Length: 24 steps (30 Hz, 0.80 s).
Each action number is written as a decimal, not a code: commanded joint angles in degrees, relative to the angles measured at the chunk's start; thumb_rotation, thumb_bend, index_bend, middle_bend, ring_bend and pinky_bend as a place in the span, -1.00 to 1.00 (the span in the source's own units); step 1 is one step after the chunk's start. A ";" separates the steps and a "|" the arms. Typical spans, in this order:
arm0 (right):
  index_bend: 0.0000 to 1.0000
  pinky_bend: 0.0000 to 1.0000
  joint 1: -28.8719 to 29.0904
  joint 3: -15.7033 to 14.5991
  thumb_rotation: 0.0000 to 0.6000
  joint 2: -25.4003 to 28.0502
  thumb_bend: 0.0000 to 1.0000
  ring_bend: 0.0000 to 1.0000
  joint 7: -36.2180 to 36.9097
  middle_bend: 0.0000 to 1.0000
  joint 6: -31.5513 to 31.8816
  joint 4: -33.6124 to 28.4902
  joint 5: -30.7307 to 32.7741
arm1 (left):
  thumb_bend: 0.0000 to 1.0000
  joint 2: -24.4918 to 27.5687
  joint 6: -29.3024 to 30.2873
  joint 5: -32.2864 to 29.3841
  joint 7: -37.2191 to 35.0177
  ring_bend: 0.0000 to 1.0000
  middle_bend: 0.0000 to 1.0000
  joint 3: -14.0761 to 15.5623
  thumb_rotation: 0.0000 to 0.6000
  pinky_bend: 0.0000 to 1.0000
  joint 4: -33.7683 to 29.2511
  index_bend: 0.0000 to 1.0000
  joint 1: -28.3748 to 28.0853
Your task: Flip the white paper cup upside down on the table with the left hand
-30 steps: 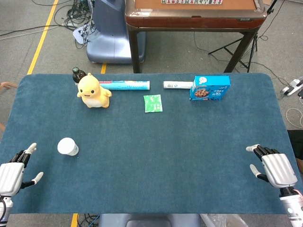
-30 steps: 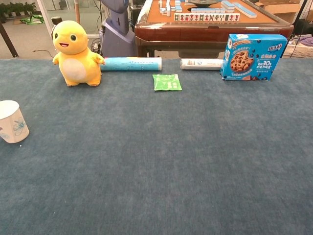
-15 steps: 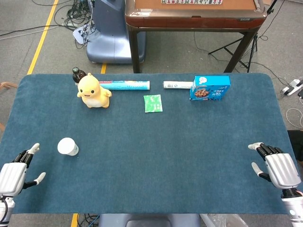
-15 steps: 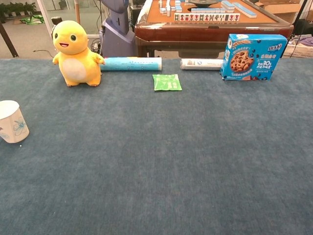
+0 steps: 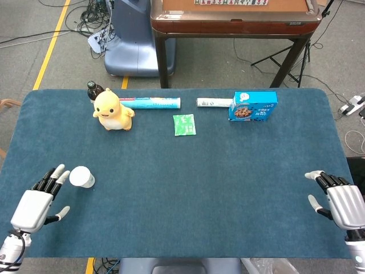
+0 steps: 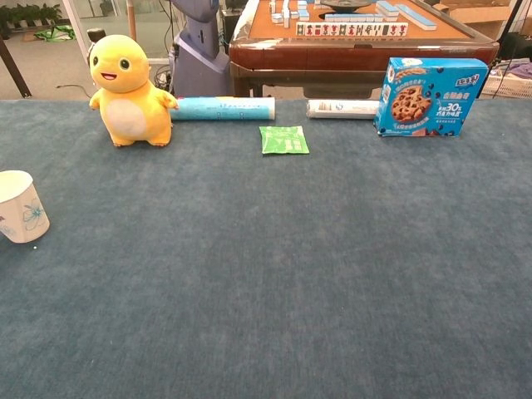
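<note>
The table [image 5: 188, 188] is soft felt, so the cup [image 5: 81, 177] can tip or skid if you nudge it. It stands upright, mouth up, near the left edge, and it is light. Your left hand [image 5: 39, 202] is empty, fingers spread, fingertips just beside it. Pinch too hard and you crush it. Your right hand [image 5: 341, 202] hovers empty, fingers apart.

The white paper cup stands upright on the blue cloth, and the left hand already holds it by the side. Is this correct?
Not quite. The white paper cup does stand upright, but the left hand does not hold it. In the head view the hand is open beside the cup, its fingertips just short of it.
</note>
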 commanded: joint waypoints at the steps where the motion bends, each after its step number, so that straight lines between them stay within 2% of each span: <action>1: -0.36 -0.08 -0.16 0.20 1.00 0.35 -0.35 -0.27 0.53 -0.37 0.26 -0.11 0.25 | -0.62 -0.32 -1.89 1.73 4.81 -1.00 -1.00 -0.08 1.00 -0.73 -1.12 -0.87 -1.88; 9: -0.36 -0.08 -0.57 0.58 1.00 0.91 -0.35 -0.27 1.37 -0.35 1.05 -0.41 0.54 | -0.62 -1.93 -4.74 2.95 12.47 -1.00 -1.00 -0.10 1.00 -0.79 -1.49 -0.77 -4.09; 24: -0.36 -0.08 -0.68 0.57 1.00 1.12 -0.37 -0.27 2.94 -0.35 0.76 -0.92 0.58 | -0.62 -5.95 -8.65 4.23 22.73 -1.00 -1.00 -0.59 1.00 -0.79 3.08 -0.68 -7.86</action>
